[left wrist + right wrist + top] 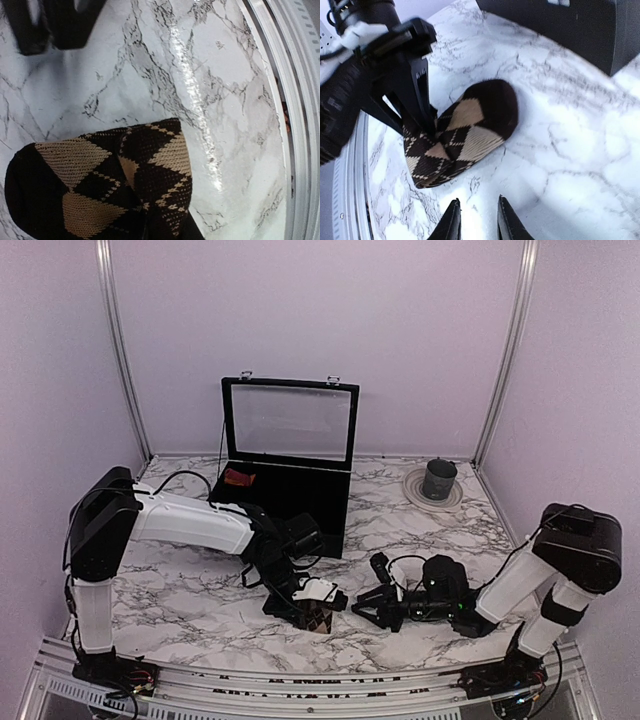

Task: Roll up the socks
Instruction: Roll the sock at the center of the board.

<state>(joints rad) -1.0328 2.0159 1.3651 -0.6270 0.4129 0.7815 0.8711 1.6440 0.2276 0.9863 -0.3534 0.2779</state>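
— Holding anything on your left side?

— Yes. My left gripper [305,607] is clamped on the argyle sock [322,619], the dark brown-black one with tan diamonds. From my right wrist I see the left fingers [420,100] pinching the patterned end nearest them. The rest of the sock bulges out away from those fingers and rests on the marble tabletop [420,540].

— And your right side?

— My right gripper [358,606] is open, with a narrow gap between its fingertips [451,222] and nothing in it. The argyle sock lies just ahead of those tips, not touching them, with a strip of bare marble between.

— How does that sock lie?

— As a short, thick bundle. Its rounded dark end points away from my left gripper. It looks doubled over on itself, but I cannot tell whether it is properly rolled.

— Where is the other one?

— Well beyond both grippers, on the far side of my left one, stands an open black case [320,505]. In its left corner lies what looks like the magenta-red sock [238,477], though it is too small for me to be sure. Far beyond my right gripper, a grey cup [438,478] stands on a round plate [412,492].
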